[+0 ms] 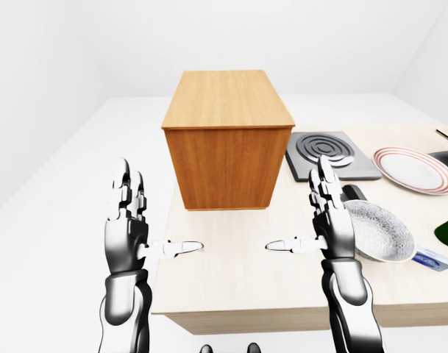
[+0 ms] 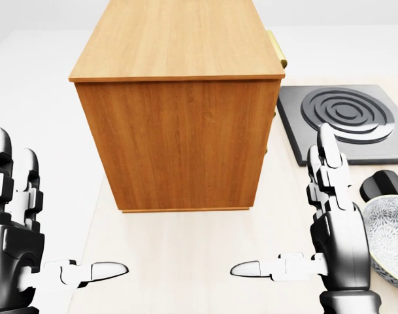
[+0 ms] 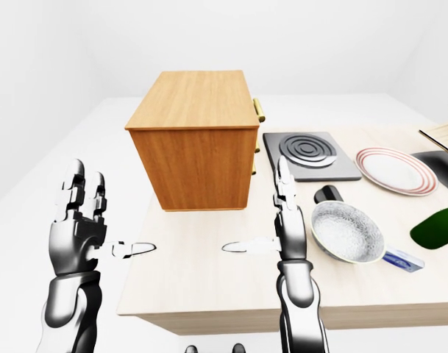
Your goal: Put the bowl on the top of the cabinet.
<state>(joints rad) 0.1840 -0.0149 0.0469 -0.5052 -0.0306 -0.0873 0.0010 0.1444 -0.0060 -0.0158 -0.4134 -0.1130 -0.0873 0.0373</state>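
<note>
Bowl (image 3: 347, 232) is seen lying on the pale table (image 3: 209, 283), toward the right of the right-eye view, with its rim tilted slightly and a speckled grey-white inside. It is not touched by either hand. The right hand (image 3: 284, 220) is held upright just beside the bowl's left rim, its fingers (image 3: 283, 184) extended straight up and its thumb stretched out sideways toward the left; nothing is held in it. The left hand (image 3: 80, 217) is raised the same way off the table's left edge, fingers up, thumb pointed inward, and nothing is gripped.

A small dark object (image 3: 328, 194) is partly hidden behind the bowl; what it is cannot be told for certain. A blue-and-white item (image 3: 403, 259) lies at the bowl's lower right, and a dark green shape (image 3: 437, 225) is cut off by the right edge.

The wooden cabinet (image 1: 227, 140) stands up and left of the bowl, its flat top bare. Right of the cabinet, a grey hob plate (image 1: 330, 154) with concentric rings and a red-rimmed plate (image 1: 415, 169) are set. Bare tabletop is left between the two hands and below the cabinet.
</note>
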